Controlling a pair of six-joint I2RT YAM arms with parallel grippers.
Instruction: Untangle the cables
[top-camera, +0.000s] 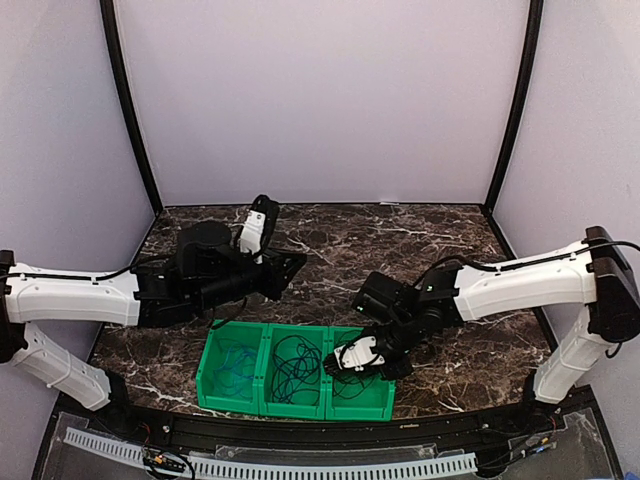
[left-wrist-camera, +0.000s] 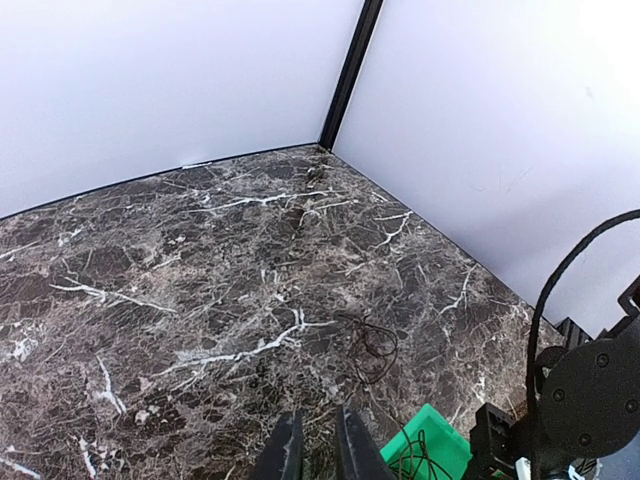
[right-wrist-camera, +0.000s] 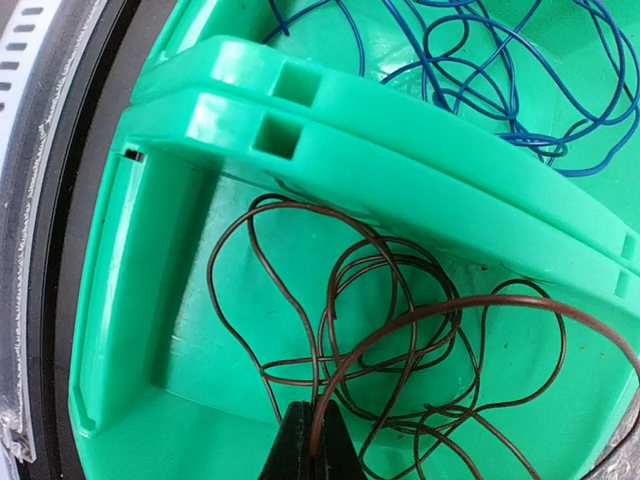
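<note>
My right gripper (right-wrist-camera: 312, 428) hangs inside a green bin (right-wrist-camera: 120, 300) and is shut on a dark brown cable (right-wrist-camera: 420, 320) that loops loosely over the bin floor. A bright blue cable (right-wrist-camera: 480, 70) lies coiled in the neighbouring bin beyond the double wall. From above, the right gripper (top-camera: 345, 365) sits over the rightmost of three joined bins (top-camera: 360, 400). My left gripper (left-wrist-camera: 318, 415) hovers over the marble with a narrow gap between its fingers and nothing in it. A thin dark cable (left-wrist-camera: 375, 345) lies tangled on the table just ahead of it.
The three green bins stand in a row near the front edge; the middle bin (top-camera: 297, 400) holds a dark-looking coil, the left bin (top-camera: 215, 385) a faint bluish one. The left arm (top-camera: 200, 275) stretches across the table behind them. Walls close the back and sides.
</note>
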